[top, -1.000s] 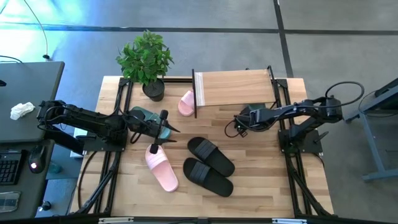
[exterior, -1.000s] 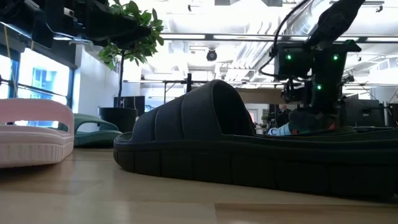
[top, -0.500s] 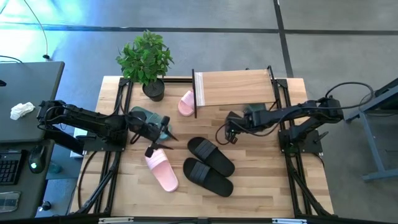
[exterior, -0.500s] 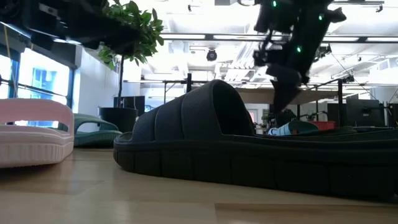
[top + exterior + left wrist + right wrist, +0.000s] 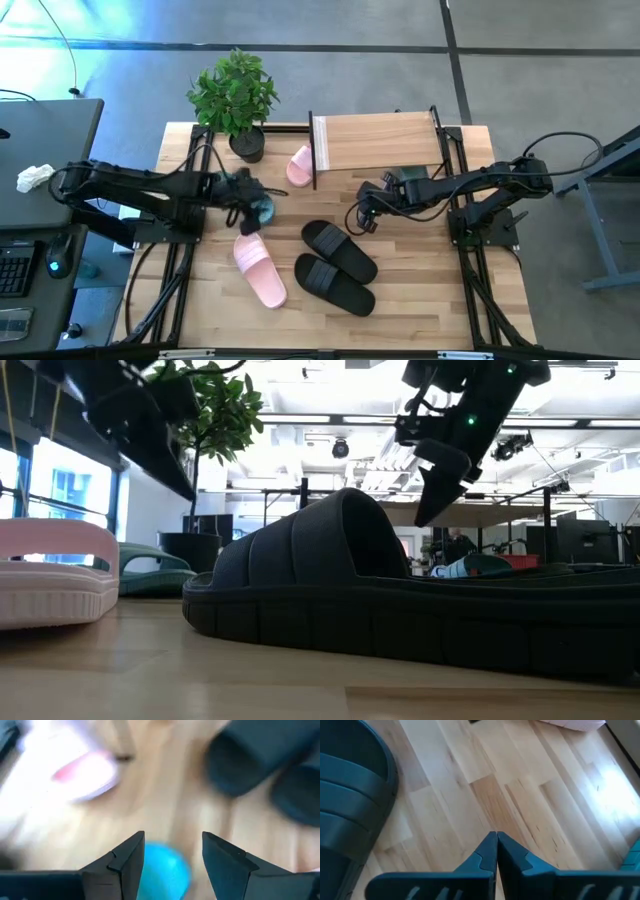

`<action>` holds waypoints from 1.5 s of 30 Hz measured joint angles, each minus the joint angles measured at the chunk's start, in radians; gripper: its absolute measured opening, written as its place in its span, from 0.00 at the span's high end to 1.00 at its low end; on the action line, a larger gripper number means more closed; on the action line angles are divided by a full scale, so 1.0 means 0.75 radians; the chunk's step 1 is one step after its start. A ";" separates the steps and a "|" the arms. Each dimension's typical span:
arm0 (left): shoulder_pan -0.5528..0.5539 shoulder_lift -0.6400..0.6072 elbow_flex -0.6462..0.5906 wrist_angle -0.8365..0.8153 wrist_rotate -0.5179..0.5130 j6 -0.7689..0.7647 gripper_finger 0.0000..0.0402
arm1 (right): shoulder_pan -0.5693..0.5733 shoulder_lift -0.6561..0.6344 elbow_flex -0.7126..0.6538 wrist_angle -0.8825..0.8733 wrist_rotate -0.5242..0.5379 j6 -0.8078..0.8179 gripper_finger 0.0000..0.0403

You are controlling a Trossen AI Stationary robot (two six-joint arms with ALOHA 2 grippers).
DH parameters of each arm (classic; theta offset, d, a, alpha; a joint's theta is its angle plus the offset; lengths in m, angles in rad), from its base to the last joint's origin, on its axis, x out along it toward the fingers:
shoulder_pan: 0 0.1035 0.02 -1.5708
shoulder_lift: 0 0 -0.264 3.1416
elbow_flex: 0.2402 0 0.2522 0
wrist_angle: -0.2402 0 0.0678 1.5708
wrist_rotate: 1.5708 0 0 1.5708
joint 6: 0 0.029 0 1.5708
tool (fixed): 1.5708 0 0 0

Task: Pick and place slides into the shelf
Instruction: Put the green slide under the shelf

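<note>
Teal is what we notice under our left gripper (image 5: 258, 203), left of centre in the overhead frame: a teal slide (image 5: 250, 198) lies there, and our fingers (image 5: 125, 862) stand part open above it, holding nothing, likely lined up to grasp it. Our right gripper (image 5: 362, 216), right of centre, hangs with its fingers (image 5: 485, 852) pressed together over bare table (image 5: 420, 270). The shelf (image 5: 375, 142) sits at upper centre, a pink slide (image 5: 299, 166) touching its left end; another pink slide (image 5: 259, 268) and the black pair (image 5: 335, 264) lie lower centre.
</note>
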 joint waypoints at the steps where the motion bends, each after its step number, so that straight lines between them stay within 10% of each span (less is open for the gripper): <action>1: 0.000 0.000 0.051 -0.114 -0.030 -0.041 0.55 | 0.000 0.000 0.000 0.000 -0.001 -0.003 1.00; 14: 0.059 -0.026 0.114 -0.830 -0.078 -0.526 0.55 | 0.000 0.000 0.000 0.003 -0.152 -0.084 1.00; 29: 0.795 -0.134 -0.121 -0.372 0.380 -0.056 0.55 | 0.000 0.000 0.000 0.021 -0.239 -0.091 1.00; 45: 0.908 -0.017 -0.265 -0.169 0.638 0.036 0.55 | 0.000 0.000 0.000 0.020 -0.245 -0.092 1.00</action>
